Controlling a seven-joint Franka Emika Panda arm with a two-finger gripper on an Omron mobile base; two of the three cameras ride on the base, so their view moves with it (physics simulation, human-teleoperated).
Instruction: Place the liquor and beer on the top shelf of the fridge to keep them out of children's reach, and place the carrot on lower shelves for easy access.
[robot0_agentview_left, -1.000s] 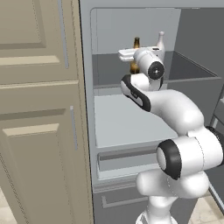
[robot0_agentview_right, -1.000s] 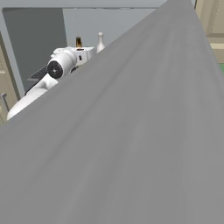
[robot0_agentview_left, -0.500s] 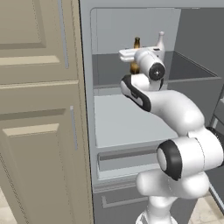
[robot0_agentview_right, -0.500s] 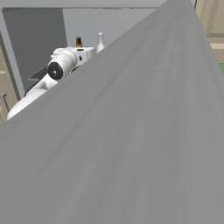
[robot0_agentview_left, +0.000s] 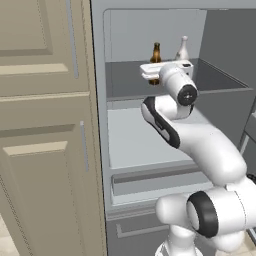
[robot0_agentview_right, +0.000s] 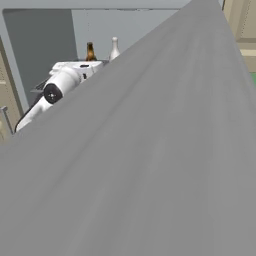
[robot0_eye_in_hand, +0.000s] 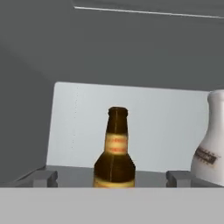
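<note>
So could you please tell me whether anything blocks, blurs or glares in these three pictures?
Right base view: a flat grey slab covers most of the frame, leaving the beer and liquor tops visible. Left base view: even, shadowless light, sharp, and the arm hides part of the top shelf. Hand view: slightly soft, no glare, liquor cut off at the right edge.

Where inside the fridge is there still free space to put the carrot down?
The wide pale lower shelf is bare between the fridge's left wall and the white arm. The dark grey top shelf is free on its left part; its back right is crowded by the slim brown beer bottle, the pale liquor bottle and the open hand.
</note>
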